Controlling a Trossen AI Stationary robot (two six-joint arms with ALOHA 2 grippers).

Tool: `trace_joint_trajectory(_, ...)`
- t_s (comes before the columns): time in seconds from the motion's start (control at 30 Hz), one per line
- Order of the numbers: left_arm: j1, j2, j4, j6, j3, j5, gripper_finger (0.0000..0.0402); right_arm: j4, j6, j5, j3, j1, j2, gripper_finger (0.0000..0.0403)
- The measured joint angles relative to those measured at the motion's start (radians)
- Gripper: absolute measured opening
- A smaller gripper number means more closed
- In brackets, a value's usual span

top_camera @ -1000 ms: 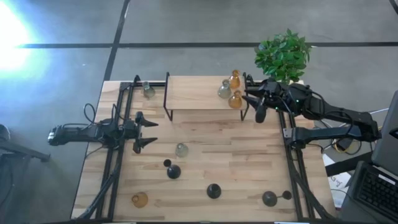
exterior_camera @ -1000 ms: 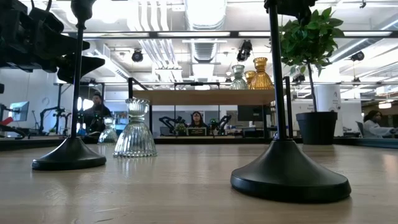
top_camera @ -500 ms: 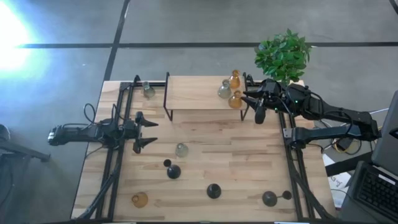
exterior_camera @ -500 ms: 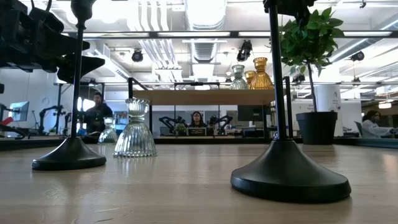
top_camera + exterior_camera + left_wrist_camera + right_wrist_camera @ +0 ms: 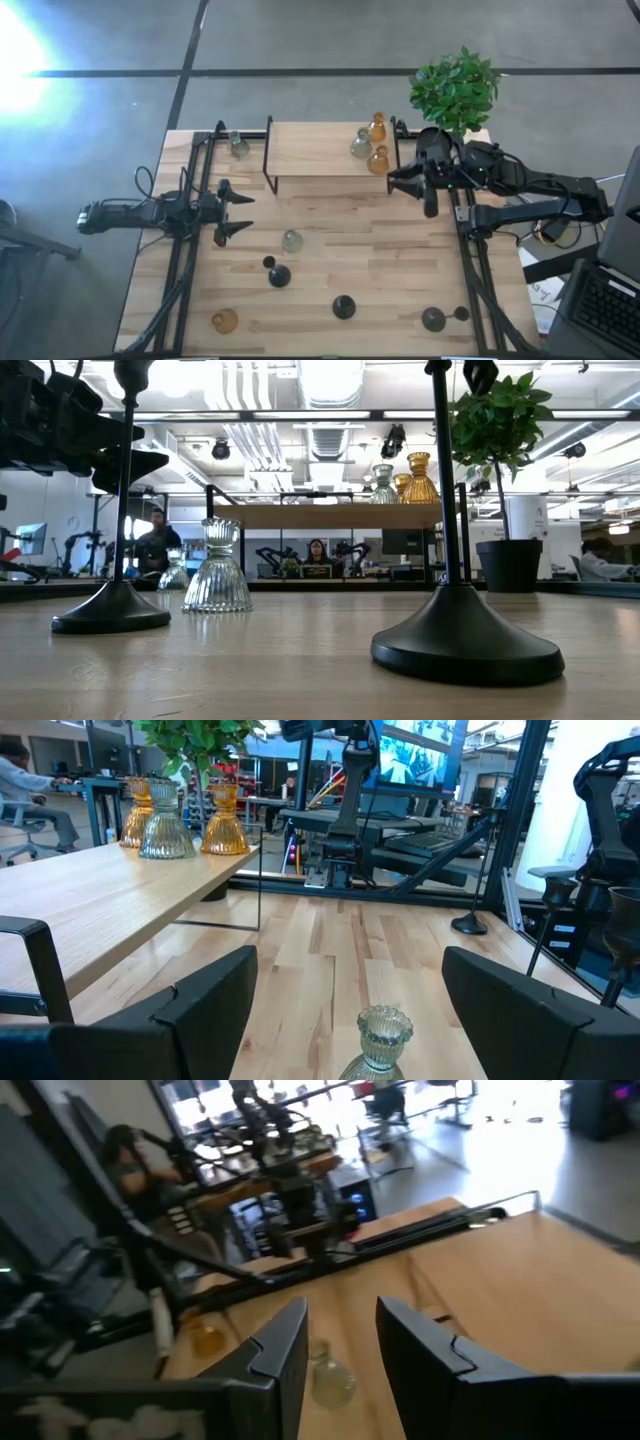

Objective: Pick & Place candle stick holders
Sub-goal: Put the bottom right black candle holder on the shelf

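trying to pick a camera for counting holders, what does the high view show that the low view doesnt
Only the high view shows both arms whole, the left gripper waiting open at the table's left, the right gripper open beside the shelf, plus the amber holder at the near edge. Only the low view shows people in the room behind. Both show the plant, the three holders on the shelf, and black holders.

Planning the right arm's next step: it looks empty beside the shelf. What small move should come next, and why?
Probably swing the right end effector toward the clear holder on the table. Its fingers are open and empty, three holders already stand on the wooden shelf, and others remain on the tabletop.
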Motion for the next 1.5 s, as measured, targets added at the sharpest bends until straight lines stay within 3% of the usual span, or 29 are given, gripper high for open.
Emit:
trace_joint_trajectory(0.23,0.000,0.000,0.000,0.000,0.000,0.000,0.0323,-0.040,0.050,0.006,0.000,0.134,-0.028,0.0088)
trace_joint_trajectory(0.5,0.000,0.000,0.000,0.000,0.000,0.000,0.0323,-0.419,0.302,0.083,0.000,0.377,-0.066,0.0055)
trace_joint_trajectory(0.67,0.000,0.000,0.000,0.000,0.000,0.000,0.0323,-0.447,0.398,0.169,0.000,0.536,-0.059,0.0038)
trace_joint_trajectory(0.83,0.000,0.000,0.000,0.000,0.000,0.000,0.0323,-0.521,0.335,0.310,-0.001,0.630,-0.050,0.0026)
trace_joint_trajectory(0.97,0.000,0.000,0.000,0.000,0.000,0.000,0.0323,-0.542,0.271,0.393,-0.004,0.648,-0.030,0.0018)
trace_joint_trajectory(1.23,0.000,0.000,0.000,0.000,0.000,0.000,0.0323,-0.393,0.046,0.424,-0.004,0.631,0.028,0.0017)
trace_joint_trajectory(1.5,0.000,0.000,0.000,0.000,0.000,0.000,0.0323,-0.326,0.057,0.424,-0.003,0.632,0.106,0.0017)
